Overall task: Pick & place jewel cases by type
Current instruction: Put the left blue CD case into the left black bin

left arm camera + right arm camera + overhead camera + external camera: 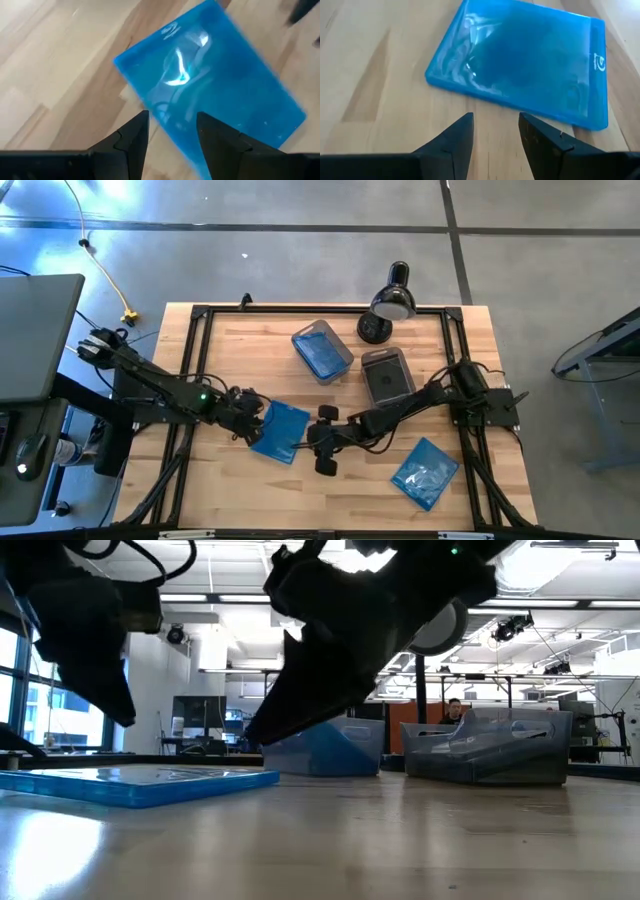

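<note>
A glossy blue jewel case [280, 432] lies flat on the wooden table between my two grippers; the low view shows the same jewel case [140, 783] resting on its broad face. My left gripper [252, 425] hovers open over its left edge, slanting down; in the left wrist view the jewel case [215, 80] lies just past the open gripper [172, 117]. My right gripper [312, 438] stands open just right of the jewel case [525, 65], short of its near edge, with bare wood between the fingers of the gripper [495, 122]. A second blue jewel case [425, 472] lies near the front right.
Two smoky grey tubs stand at the back middle: one [322, 350] holds a blue case, the other [387, 375] holds dark cases. A black dome-headed lamp [390, 305] stands at the far edge. A person [455, 712] shows in the room behind. Bare wood lies along the front left.
</note>
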You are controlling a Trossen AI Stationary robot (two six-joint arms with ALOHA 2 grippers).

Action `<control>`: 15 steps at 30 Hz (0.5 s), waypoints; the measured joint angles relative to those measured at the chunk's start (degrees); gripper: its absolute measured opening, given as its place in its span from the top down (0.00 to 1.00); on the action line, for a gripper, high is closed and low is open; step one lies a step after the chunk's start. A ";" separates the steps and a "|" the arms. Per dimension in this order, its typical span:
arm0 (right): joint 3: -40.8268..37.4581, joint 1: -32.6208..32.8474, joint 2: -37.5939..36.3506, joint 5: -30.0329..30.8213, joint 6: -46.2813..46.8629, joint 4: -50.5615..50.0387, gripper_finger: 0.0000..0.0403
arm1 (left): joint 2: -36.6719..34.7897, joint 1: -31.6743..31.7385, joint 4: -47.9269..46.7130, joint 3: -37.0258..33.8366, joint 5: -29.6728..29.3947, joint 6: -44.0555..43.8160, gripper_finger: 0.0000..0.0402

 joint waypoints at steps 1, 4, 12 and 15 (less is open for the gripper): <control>0.11 -0.25 0.30 -0.02 0.43 0.51 0.62 | 0.02 0.05 0.69 0.06 0.26 -0.09 0.59; 0.21 -0.57 0.34 0.22 1.64 0.09 0.62 | 0.00 0.01 0.92 0.02 1.01 -1.33 0.59; 0.21 0.08 0.34 2.79 6.31 -1.59 0.62 | 0.02 5.55 -1.36 -0.01 8.12 -0.16 0.59; 0.21 -0.01 0.72 4.91 6.45 -3.90 0.62 | 0.02 8.19 -0.24 -0.01 10.94 0.06 0.59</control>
